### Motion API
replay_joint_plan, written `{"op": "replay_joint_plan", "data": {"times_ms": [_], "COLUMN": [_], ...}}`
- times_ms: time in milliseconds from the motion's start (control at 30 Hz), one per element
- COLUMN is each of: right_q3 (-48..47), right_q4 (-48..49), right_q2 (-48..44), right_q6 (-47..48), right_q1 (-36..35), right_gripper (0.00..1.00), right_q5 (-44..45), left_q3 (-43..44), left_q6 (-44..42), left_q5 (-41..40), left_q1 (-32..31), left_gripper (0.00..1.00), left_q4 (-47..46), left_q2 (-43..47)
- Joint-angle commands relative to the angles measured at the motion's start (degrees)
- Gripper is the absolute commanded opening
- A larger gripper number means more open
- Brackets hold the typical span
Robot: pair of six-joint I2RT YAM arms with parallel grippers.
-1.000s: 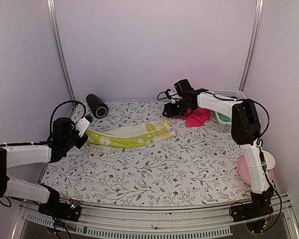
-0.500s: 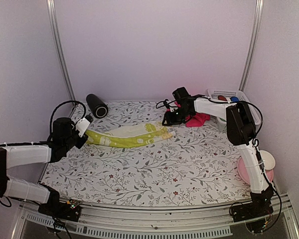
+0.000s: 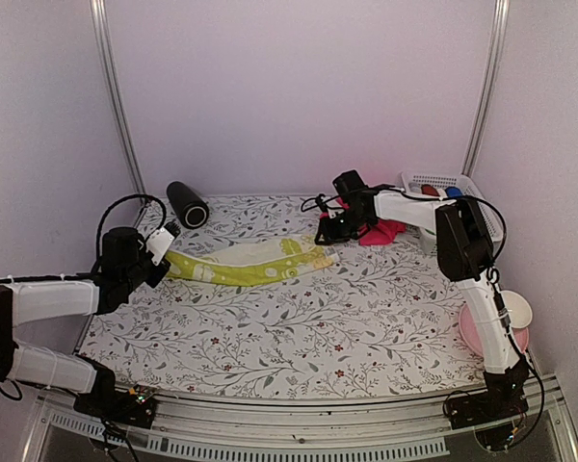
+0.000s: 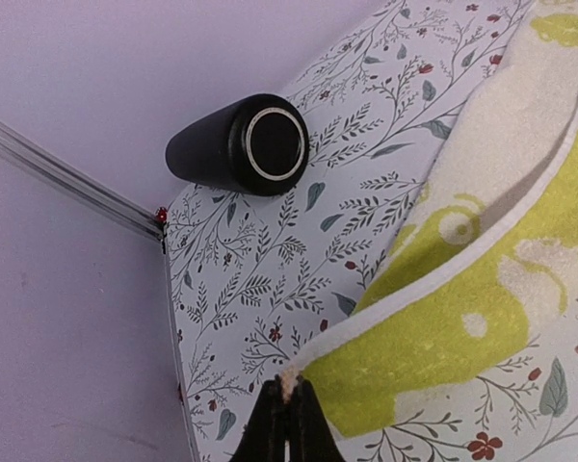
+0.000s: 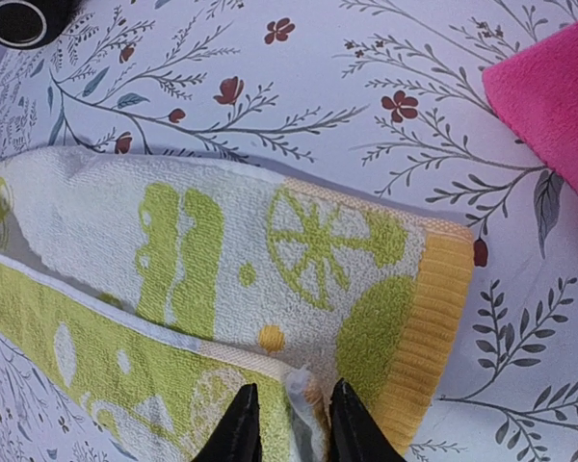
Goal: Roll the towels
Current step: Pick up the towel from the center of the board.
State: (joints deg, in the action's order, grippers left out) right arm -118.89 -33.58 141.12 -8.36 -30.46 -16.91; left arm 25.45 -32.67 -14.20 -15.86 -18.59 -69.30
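Across the far half of the table (image 3: 299, 327) lies a long yellow-green towel (image 3: 246, 262), flat and unrolled. It reaches from near the left edge toward the middle, and its upper layer is folded over along its length. In the left wrist view, the left hand (image 4: 287, 414) is clenched on the towel's (image 4: 443, 327) left corner, with the tip of the cloth pinched between closed fingers. From above, that hand (image 3: 167, 236) sits low at the table's left edge.

At the towel's other end, the right hand (image 3: 326, 234) is down on the cloth, toward the middle of the far edge. In its own camera, the right hand (image 5: 291, 423) has its two fingers (image 5: 239, 428) a little apart on either side of a raised fold. That fold is at the corner of the towel's (image 5: 202, 250) upper layer, just beside the yellow hem. Cloth sits between the fingers, but whether they actually have it pinched cannot be told.

A hot pink towel (image 3: 383, 231) lies crumpled just beyond the right hand, toward the far right corner. It sits beside a white basket (image 3: 443, 181) that holds small red and blue things. A black cylinder (image 3: 186, 203) lies on its side at the far left corner, apart from the towel. At the right edge, a white bowl (image 3: 515, 308) rests on a pink plate (image 3: 477, 337).
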Motion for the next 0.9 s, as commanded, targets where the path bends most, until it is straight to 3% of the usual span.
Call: {"op": "replay_joint_plan", "data": {"times_ms": [0,100,300,567,867], "right_q3": [-2.1,-2.2,3.7,23.1,43.1], "right_q4": [0.4,1.0,6.2,16.0,24.3], "right_q2": [1.5,0.7,-8.0,-31.5,-55.3], "right_q6": [-0.1,0.0,2.4,4.9,4.7], "right_q1": [-0.4,-0.4,-0.4,-0.4,-0.5], "right_gripper": [0.16,0.03,0.02,0.02,0.02], "right_q5": [-1.1,-1.0,-1.2,2.4,4.8], "left_q3": [-0.2,-0.2,3.9,17.3,27.7], "left_q6": [0.8,0.9,3.3,4.4,2.4], "left_q5": [0.5,0.8,7.4,29.1,48.3], "left_q1": [-0.1,-0.1,1.2,7.6,11.7], "left_gripper": [0.00,0.00,0.00,0.00,0.00], "left_q4": [-0.9,-0.9,5.8,22.5,38.8], "left_q2": [0.1,0.1,1.4,5.5,6.8]}}
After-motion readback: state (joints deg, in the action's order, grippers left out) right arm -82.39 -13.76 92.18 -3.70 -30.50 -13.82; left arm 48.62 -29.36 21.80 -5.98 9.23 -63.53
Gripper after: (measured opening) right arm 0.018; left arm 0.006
